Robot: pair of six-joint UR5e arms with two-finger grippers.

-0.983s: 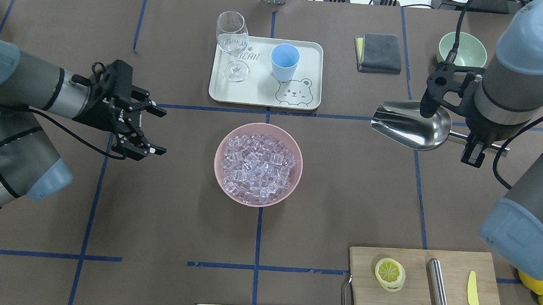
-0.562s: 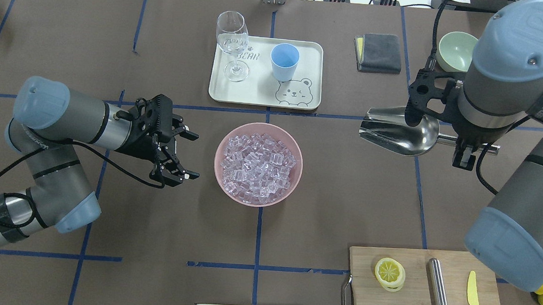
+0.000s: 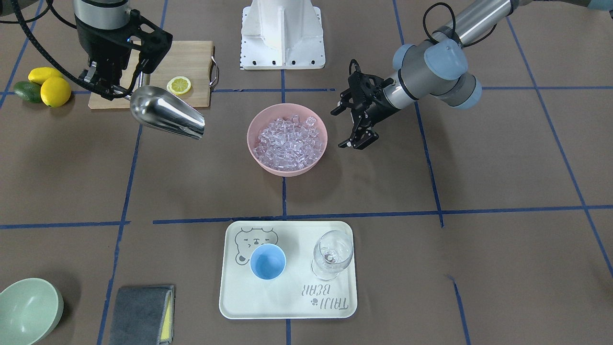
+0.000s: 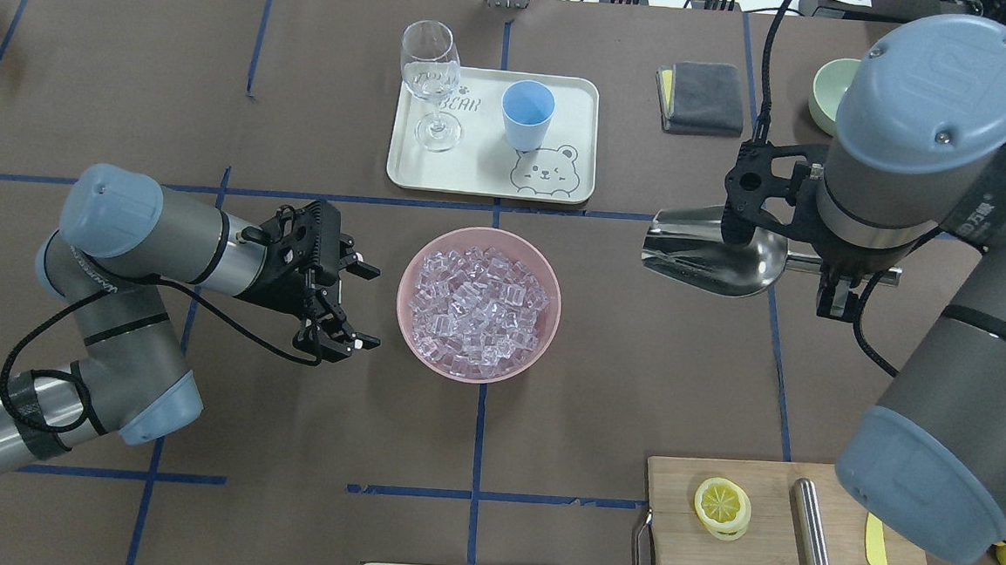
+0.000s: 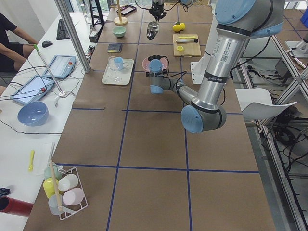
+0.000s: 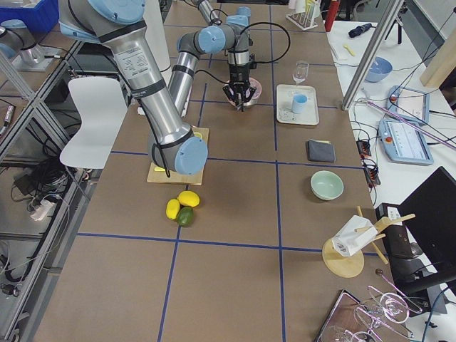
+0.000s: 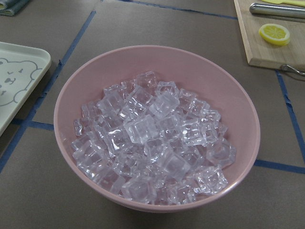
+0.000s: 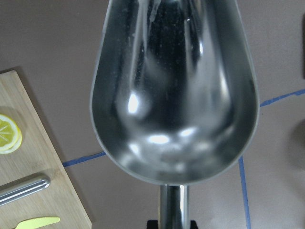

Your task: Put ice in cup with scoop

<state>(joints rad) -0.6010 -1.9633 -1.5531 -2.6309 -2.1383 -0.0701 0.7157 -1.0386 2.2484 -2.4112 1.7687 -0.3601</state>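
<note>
The ice is a heap of clear cubes filling a pink bowl at the table's middle; it also shows in the left wrist view. The light-blue cup stands upright and empty on a white tray behind the bowl. My right gripper is shut on the rod handle of the steel scoop, held in the air right of the bowl, mouth toward it. The trough is empty in the right wrist view. My left gripper is open and empty, just left of the bowl.
A clear wine glass stands on the tray left of the cup. A wooden board at the front right carries a lemon slice, a steel cylinder and a yellow knife. A grey cloth and a green bowl lie at the back right.
My left arm has swung right, bringing its open gripper close to the pink bowl. My right arm has carried the scoop slightly leftward toward the bowl.
</note>
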